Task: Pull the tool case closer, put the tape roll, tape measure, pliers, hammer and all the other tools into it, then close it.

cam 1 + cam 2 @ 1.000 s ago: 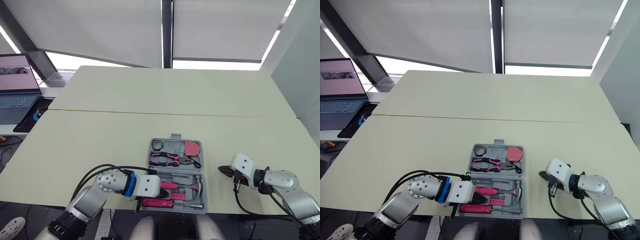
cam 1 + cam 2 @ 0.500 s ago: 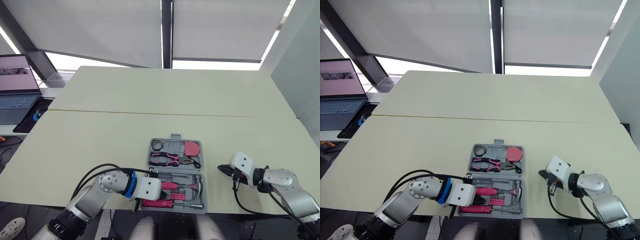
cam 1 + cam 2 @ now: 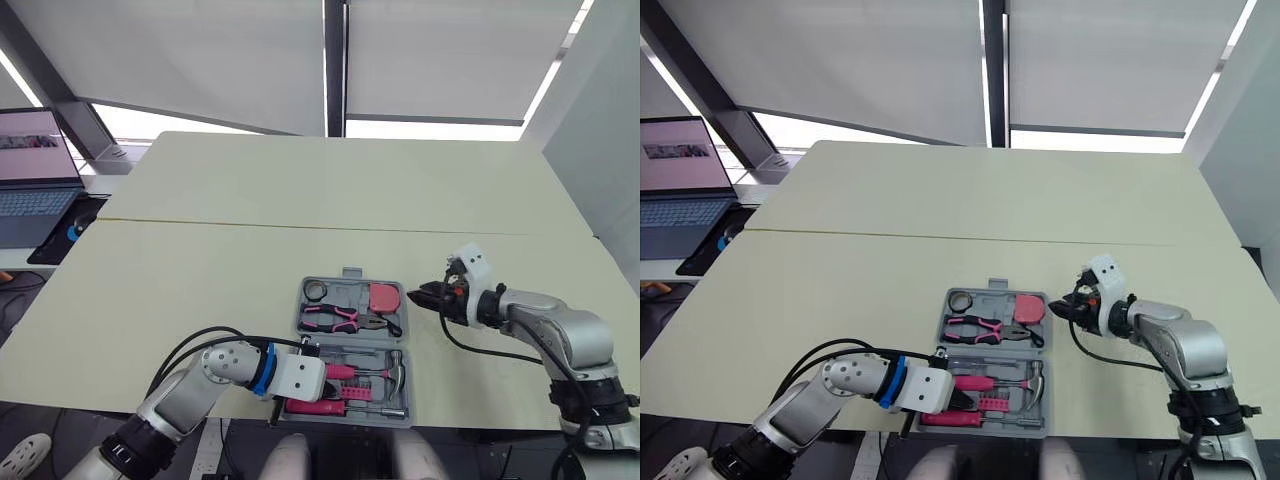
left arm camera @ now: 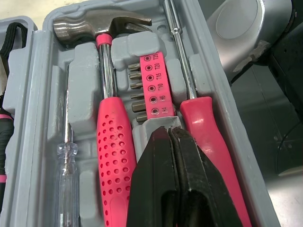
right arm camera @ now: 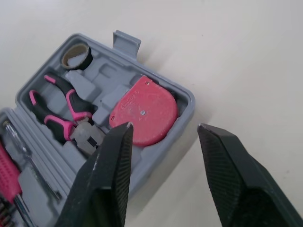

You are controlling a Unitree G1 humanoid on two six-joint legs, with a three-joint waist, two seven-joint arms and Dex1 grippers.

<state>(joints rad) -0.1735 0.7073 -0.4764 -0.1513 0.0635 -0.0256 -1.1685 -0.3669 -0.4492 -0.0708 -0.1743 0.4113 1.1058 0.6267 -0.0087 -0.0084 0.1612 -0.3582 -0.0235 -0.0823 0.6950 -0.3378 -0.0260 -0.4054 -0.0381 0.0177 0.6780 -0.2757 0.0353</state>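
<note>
Left wrist view: left end effector [image 4: 169,130] has its fingers pressed together, nothing between them. It hangs low over the near half of the tool case [image 5: 161,156]. Hammer [image 4: 113,142] lies on one side of it and screwdriver [image 4: 208,123] on the other, both seated in their slots, with the bit holder [image 4: 151,85] straight ahead.

Case lies open and flat at the near edge of the desk [image 3: 300,190], its hinge line running left to right between the two halves.

Far half holds pliers [image 5: 61,111], tape measure [image 5: 144,111] and tape roll [image 5: 75,56]. Latch tab [image 5: 126,40] sits on the far rim.

Right end effector [image 3: 415,296] is partly open and empty, just beside the far half's right rim. It points leftward at the tape measure corner. Forearm is extended low across the desk, wrist level.

Judgement: all tools look stowed and closing remains. The far half must swing up and toward the robot over the hinge. The right arm is the nearer one to that rim. The left arm would need to clear the near half first, or the lid lands on it.
</note>
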